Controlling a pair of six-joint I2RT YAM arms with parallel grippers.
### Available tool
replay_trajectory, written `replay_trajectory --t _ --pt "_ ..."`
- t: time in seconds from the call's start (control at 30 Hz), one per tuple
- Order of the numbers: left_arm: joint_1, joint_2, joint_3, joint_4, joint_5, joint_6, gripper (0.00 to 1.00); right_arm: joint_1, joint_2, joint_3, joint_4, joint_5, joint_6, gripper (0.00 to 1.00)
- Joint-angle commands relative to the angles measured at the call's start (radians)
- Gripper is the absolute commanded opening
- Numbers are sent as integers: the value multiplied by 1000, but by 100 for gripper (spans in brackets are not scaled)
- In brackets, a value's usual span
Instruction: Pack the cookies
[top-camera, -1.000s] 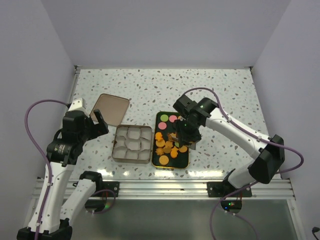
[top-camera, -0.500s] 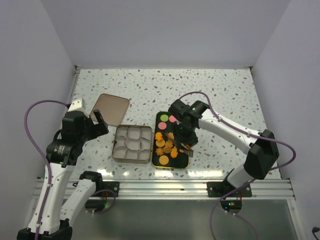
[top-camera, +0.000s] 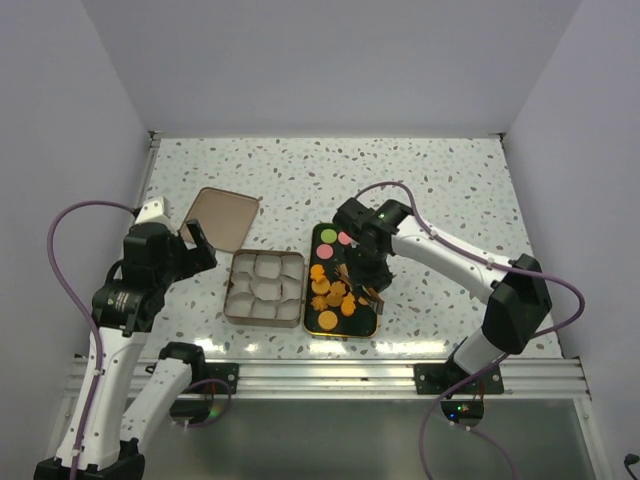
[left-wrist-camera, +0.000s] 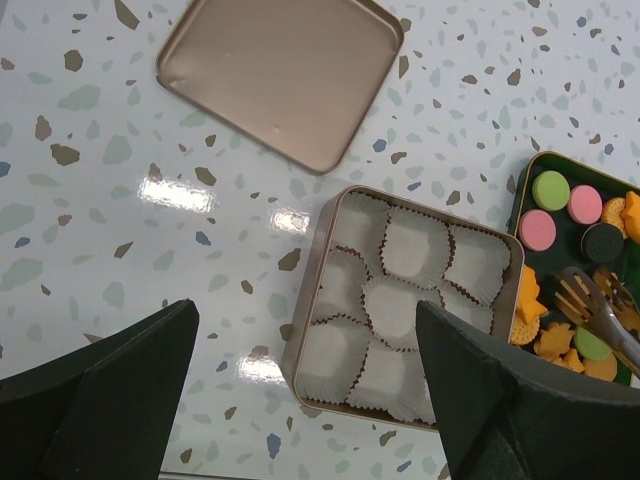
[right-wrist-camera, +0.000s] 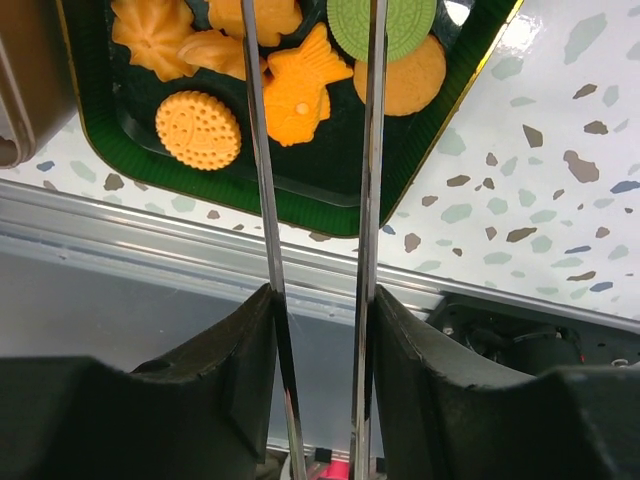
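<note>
The cookies lie on a dark green tray: mostly orange rounds and shapes, with pink, green and dark rounds at the far end. My right gripper is shut on metal tongs and holds them over the tray. The tong arms stand apart, with an orange fish-shaped cookie and a green round cookie beneath them. The tong tips are cut off at the top of the right wrist view. My left gripper is open and empty, left of a square tin lined with empty white paper cups.
The tin's lid lies upside down behind and left of the tin. In the left wrist view the tin's rim, the lid and the tongs over the cookies show. A metal rail borders the near edge.
My right gripper has moved down a little with the tongs, staying over the cookie tray. The left arm has not moved.
</note>
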Motion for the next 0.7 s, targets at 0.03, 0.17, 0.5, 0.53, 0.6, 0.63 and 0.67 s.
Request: replay_trajectory --t 0.03,0.17,0.5,0.53,0.6,0.63,0.67 --pt "-3 0 21 3 -1 21 96 2 0 108 -53 45 -5 40" --pt "-3 7 35 -5 -5 21 96 2 17 229 -110 90 -15 40" --pt "-3 46 95 -12 -28 33 96 98 126 544 -173 73 18 38" --pt "-3 46 95 -11 -30 35 96 115 141 594 -166 61 24 38" --pt "-3 53 95 -8 -39 38 96 170 199 648 -157 50 42 38" --pt "-3 53 95 -8 -47 39 96 189 225 709 -157 50 47 38" --pt "-3 56 95 -6 -48 39 96 221 271 744 -160 50 50 38"
